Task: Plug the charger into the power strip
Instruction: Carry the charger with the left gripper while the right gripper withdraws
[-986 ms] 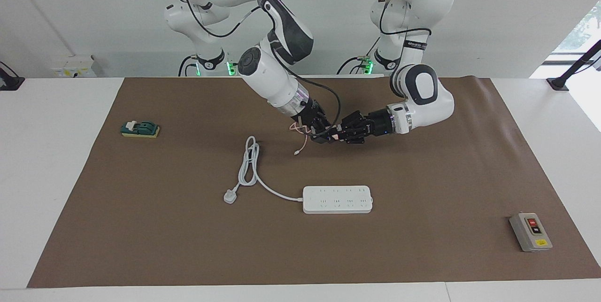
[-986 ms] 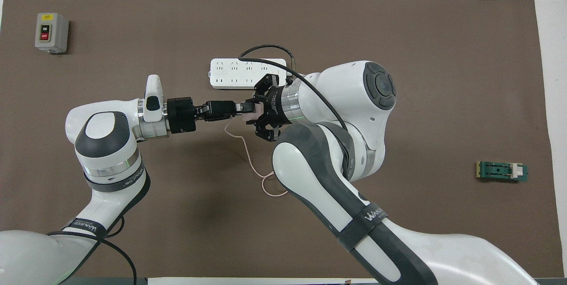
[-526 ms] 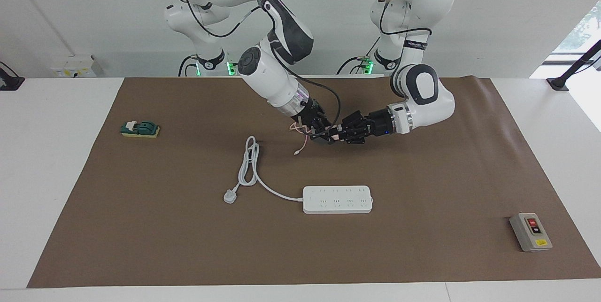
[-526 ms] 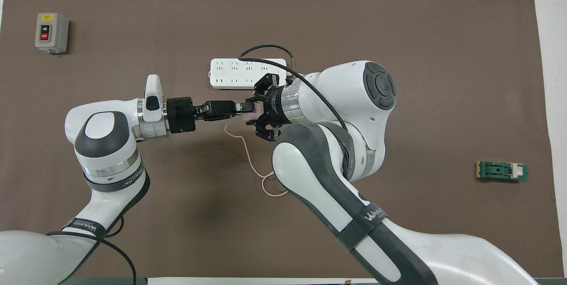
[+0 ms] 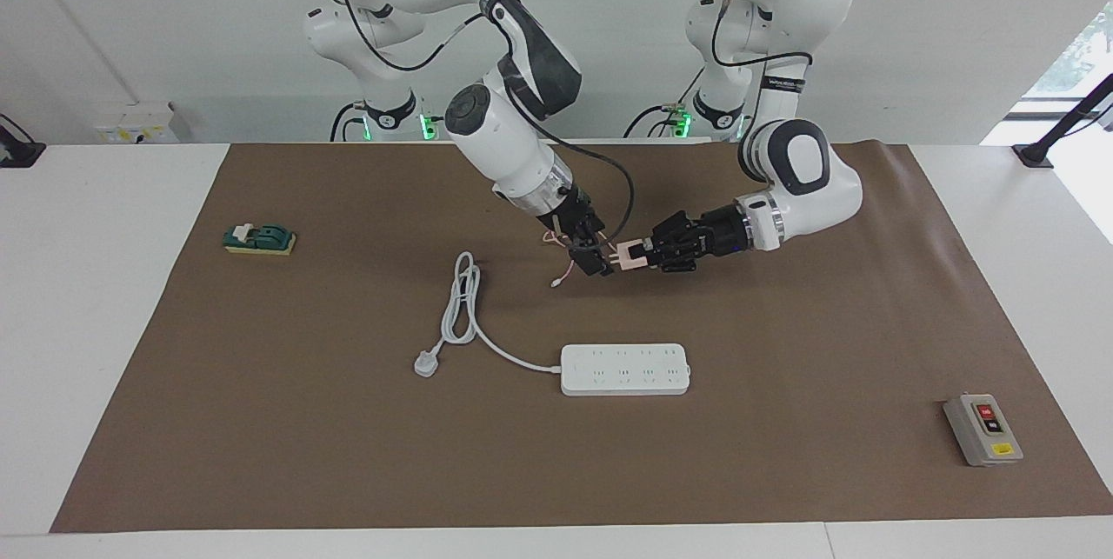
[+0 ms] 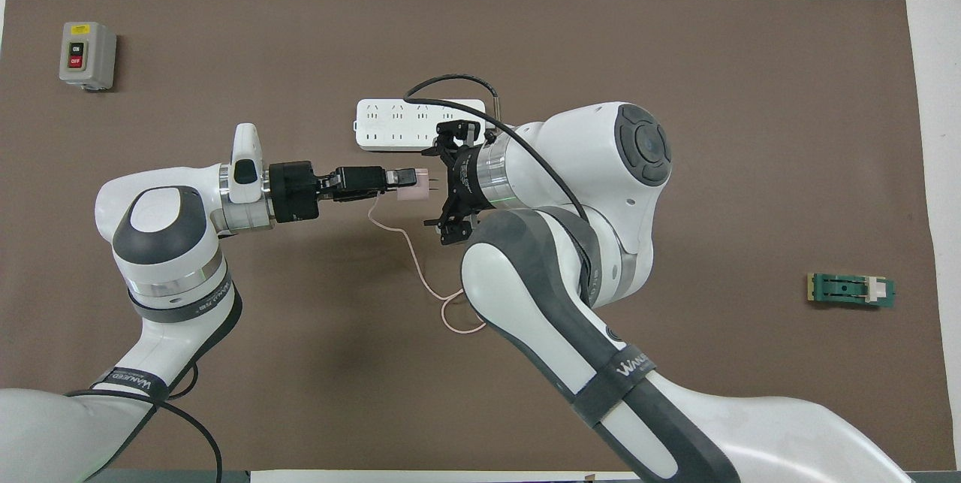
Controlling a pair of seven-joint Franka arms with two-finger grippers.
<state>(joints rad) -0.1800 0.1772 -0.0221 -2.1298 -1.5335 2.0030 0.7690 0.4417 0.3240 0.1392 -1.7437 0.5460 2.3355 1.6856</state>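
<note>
Left hand [image 5: 648,256] is seen closed on the charger [image 5: 631,256], which is held in the air over the brown mat [image 5: 783,324], between the two hands and above a spot nearer to the robots than the power strip [image 5: 625,369]; in the overhead view the charger [image 6: 413,184] is gripped at the tips of the left hand [image 6: 409,179], prongs pointed toward the right hand [image 6: 450,182]; a thin pink cable [image 6: 420,273] is seen trailing from the charger down toward the mat, looped beneath the right arm. Right hand [image 5: 598,256] is found just beside the prong end of the charger, fingers spread wide, nothing gripped. Power strip is laid flat on the mat, sockets up, no plug in it; its thick white cord [image 5: 465,302] is looped toward the right arm's end of the counter [image 5: 104,324], ending in a white plug [image 5: 425,362] resting on the mat. A grey box [image 5: 983,429] with red and black buttons is noted near the left arm's end, farther from the robots than the strip; a small green block [image 5: 259,239] is noted near the right arm's end, nearer to the robots.
</note>
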